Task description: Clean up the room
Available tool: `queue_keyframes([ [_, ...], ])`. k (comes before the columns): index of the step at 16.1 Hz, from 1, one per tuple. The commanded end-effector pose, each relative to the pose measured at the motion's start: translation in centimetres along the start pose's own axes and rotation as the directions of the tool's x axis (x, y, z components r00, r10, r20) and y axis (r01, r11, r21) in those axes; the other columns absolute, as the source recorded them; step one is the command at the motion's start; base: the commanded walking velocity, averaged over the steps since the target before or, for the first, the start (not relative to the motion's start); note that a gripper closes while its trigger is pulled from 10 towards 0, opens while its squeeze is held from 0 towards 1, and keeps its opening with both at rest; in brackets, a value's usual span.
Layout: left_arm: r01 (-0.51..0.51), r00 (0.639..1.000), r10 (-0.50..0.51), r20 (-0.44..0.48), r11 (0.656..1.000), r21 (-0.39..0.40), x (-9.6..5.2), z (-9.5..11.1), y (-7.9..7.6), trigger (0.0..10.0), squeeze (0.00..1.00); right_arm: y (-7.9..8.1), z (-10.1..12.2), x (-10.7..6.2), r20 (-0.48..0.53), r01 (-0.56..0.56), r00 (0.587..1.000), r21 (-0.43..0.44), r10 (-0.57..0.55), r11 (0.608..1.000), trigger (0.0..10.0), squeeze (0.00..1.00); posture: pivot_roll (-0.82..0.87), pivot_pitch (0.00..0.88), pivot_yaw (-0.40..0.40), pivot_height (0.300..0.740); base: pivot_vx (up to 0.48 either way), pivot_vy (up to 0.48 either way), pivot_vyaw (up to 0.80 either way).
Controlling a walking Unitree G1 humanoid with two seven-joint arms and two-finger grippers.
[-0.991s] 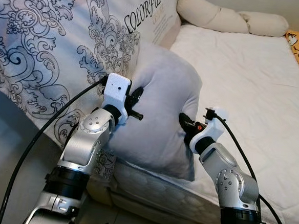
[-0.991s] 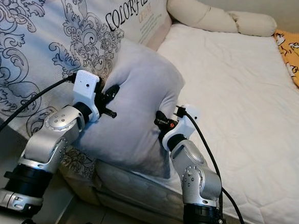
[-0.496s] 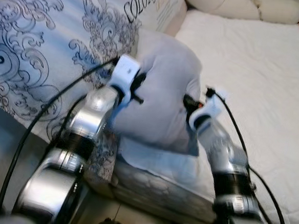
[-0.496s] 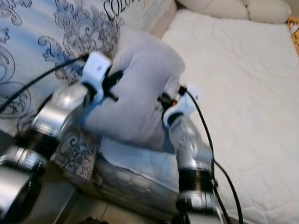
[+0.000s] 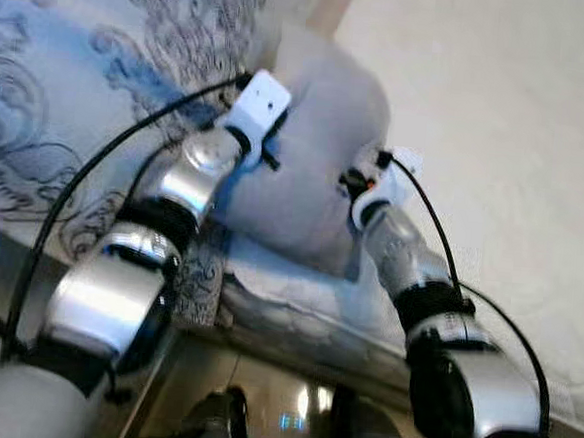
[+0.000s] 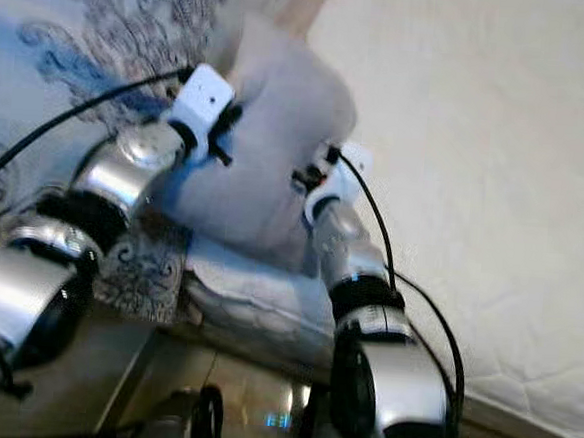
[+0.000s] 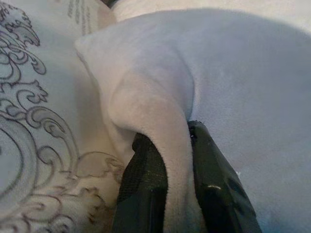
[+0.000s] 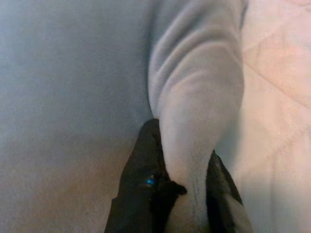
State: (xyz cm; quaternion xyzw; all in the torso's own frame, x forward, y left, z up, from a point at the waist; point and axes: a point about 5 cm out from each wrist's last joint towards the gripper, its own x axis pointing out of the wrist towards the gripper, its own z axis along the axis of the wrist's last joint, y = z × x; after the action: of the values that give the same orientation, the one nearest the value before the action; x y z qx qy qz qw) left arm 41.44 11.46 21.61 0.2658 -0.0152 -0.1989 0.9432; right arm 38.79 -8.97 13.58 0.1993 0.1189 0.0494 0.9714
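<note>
- Right now the grey pillow [image 5: 317,151] hangs between both arms at the mattress [image 5: 498,143] edge, beside the patterned quilt [image 5: 71,83].
- Left gripper [image 7: 167,160] and right gripper [image 8: 187,160] each pinch only a fold of its cover.
- Risk: soft fabric could slide out of a pinch, likely dropping the pillow floorward.

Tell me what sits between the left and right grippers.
The grey pillow sits between them: the left gripper pinches a fold on one side, the right gripper a fold on the other. Both eye views and wrist views show it.
</note>
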Motion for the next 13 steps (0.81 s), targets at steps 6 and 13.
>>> queue_keyframes([
  [6, -0.193, 0.98, 0.185, 0.067, 0.974, 0.122, -0.6, 2.4, 4.7, 10.0, 0.0, 0.6, -0.5, 0.4, 0.005, -0.022, 1.0, 0.023, 0.022, 1.0, 10.0, 0.0, -0.02, 0.344, 0.072, 0.74, 0.0, 0.0, 0.0],
  [13, -0.292, 0.943, 0.258, 0.209, 0.944, 0.151, -1.5, 3.7, 6.5, 10.0, 0.0, 1.7, 0.2, 0.6, 0.049, -0.042, 0.998, -0.054, 0.045, 0.998, 10.0, 0.0, 0.01, 0.317, 0.062, 0.74, 0.0, 0.0, 0.0],
])
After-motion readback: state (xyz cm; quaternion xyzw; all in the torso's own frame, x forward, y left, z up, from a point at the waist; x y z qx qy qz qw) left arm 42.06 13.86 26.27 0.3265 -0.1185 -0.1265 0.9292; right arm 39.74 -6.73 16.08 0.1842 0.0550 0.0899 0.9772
